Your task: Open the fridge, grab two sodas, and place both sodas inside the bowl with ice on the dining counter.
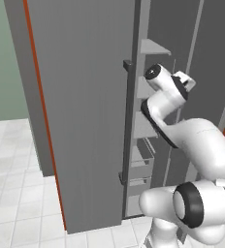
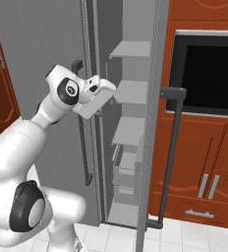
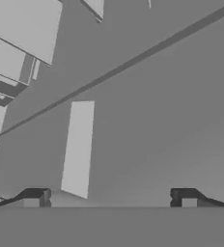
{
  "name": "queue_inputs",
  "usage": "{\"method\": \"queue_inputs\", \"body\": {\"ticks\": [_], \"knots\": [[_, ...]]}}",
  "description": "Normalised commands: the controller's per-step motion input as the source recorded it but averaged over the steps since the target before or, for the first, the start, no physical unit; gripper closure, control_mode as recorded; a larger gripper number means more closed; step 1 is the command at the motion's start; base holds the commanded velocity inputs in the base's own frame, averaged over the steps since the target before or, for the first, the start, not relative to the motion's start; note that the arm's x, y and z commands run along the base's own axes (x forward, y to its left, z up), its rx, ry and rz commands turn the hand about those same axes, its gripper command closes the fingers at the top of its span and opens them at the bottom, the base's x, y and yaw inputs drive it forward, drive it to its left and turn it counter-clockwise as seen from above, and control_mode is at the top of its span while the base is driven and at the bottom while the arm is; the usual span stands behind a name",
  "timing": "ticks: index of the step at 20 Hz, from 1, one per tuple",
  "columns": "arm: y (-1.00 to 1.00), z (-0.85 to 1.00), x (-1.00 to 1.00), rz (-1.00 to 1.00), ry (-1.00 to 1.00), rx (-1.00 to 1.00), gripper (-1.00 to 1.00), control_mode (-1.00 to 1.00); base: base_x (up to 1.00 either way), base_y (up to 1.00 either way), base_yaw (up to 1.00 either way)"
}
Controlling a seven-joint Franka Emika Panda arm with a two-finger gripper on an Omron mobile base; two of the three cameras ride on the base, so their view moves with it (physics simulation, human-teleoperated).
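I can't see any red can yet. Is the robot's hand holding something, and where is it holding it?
Nothing is held. The white arm's two-finger gripper stands open, its dark fingertips wide apart with nothing between them, facing a plain grey wall inside the tall grey fridge.

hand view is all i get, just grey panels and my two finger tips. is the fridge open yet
Observer: Yes. In the right base view the fridge stands open, pale shelves bare to the room.
Operator: any sodas on them
Observer: None that I can see; the lower part holds clear bins.
Operator: where's my hand
Observer: The gripper is open, holding nothing. In the left base view the wrist sits just right of the dark door handle.
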Motion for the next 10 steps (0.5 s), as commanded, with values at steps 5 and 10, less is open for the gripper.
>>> {"method": "queue_inputs", "body": {"ticks": [5, 10], "knots": [[1.0, -0.04, -0.03, 0.02, -0.14, 0.15, -1.0, -1.0, 0.0, 0.0, 0.0], [0.92, -0.16, -0.08, 0.04, -0.16, 0.21, -1.0, -1.0, 0.0, 0.0, 0.0]]}}
